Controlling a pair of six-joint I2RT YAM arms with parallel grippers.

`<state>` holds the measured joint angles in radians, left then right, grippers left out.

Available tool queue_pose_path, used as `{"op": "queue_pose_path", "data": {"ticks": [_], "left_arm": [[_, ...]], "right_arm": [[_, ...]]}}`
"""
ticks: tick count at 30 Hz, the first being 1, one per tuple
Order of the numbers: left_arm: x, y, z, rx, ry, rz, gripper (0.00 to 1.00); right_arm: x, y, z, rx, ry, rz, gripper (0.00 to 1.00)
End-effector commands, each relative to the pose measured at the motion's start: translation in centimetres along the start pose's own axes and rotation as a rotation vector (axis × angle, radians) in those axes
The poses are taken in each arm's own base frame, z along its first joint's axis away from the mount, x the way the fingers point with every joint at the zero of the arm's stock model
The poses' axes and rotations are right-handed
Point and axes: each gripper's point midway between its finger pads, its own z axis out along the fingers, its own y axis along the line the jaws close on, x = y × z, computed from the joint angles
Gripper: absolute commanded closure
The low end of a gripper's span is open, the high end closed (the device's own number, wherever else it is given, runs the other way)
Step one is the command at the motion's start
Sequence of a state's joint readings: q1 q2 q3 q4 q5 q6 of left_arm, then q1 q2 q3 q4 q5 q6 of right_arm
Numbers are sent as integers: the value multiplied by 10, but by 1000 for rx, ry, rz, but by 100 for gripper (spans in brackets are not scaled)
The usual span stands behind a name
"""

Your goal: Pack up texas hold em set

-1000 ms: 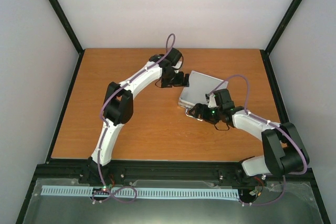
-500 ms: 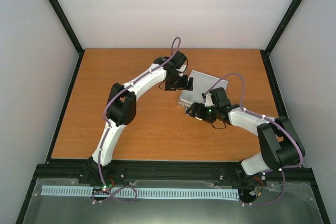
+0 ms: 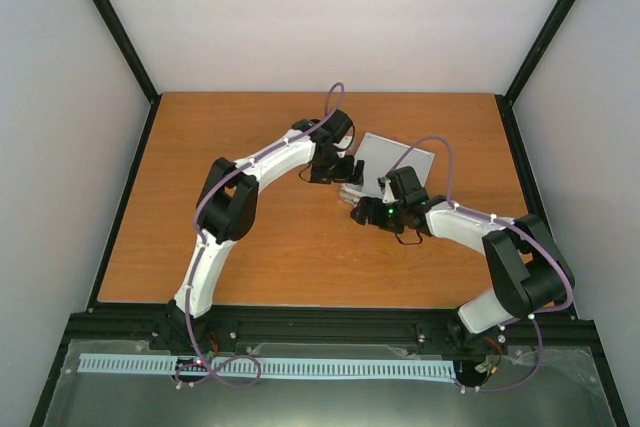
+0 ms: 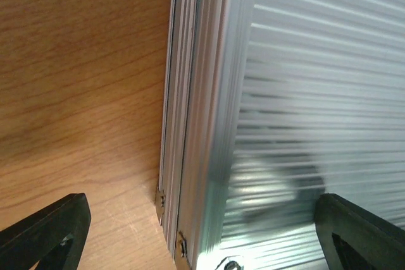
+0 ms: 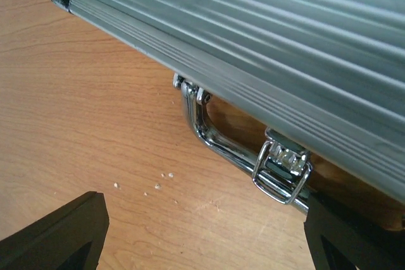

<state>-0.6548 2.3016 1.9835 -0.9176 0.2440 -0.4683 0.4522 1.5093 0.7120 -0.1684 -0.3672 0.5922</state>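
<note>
The silver ribbed metal case point(image 3: 397, 157) is shut and lies right of the table's middle. Its contents are hidden. My left gripper point(image 3: 346, 169) is open at the case's left edge. In the left wrist view the gripper point(image 4: 199, 241) straddles the case's edge point(image 4: 209, 156), one finger point(image 4: 47, 232) over wood and the other point(image 4: 361, 235) over the lid. My right gripper point(image 3: 362, 215) is open at the case's near edge. In the right wrist view the gripper point(image 5: 202, 238) faces the chrome handle point(image 5: 215, 134) and a latch point(image 5: 283, 170), with bare wood between its fingers point(image 5: 57, 232).
The orange wooden table point(image 3: 250, 237) is bordered by black rails and grey walls. A few small white crumbs point(image 5: 158, 184) lie on the wood near the handle. No other loose objects show.
Both grippers have moved slightly lower, the right one also slightly leftward along the case's near edge. The case has stayed in place.
</note>
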Motion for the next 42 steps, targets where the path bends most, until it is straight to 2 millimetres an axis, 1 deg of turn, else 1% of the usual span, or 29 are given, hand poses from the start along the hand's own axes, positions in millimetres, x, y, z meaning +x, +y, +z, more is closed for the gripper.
{"op": "queue_pose_path", "data": {"ticks": [1,3,6,9,14,22,28,38,42], "left_arm": [[28,20,6,-74,70,18,0],[34,25,10,-86,86,15,0],[38,28,12,-92,94,14,0],[39,28,11,-94,92,16,0],[39,29,10,-99,94,20,0],[41,31,11,-108,99,27,0],[43,33,12,-113,106,27,0],[47,36,12,-119,112,31,0],[49,37,11,-123,112,32,0]], "right_arm": [[-11,-6,0,89,-64,-7,13],[-12,-6,1,97,-68,-6,13],[-12,-7,3,98,-71,-1,13],[-10,-8,7,92,-63,10,13],[-10,-3,13,67,-60,15,13],[-17,15,10,-1,-61,0,13],[-13,16,13,-25,-52,28,12],[-12,44,6,-185,-33,36,12],[-10,48,4,-218,-29,44,12]]}}
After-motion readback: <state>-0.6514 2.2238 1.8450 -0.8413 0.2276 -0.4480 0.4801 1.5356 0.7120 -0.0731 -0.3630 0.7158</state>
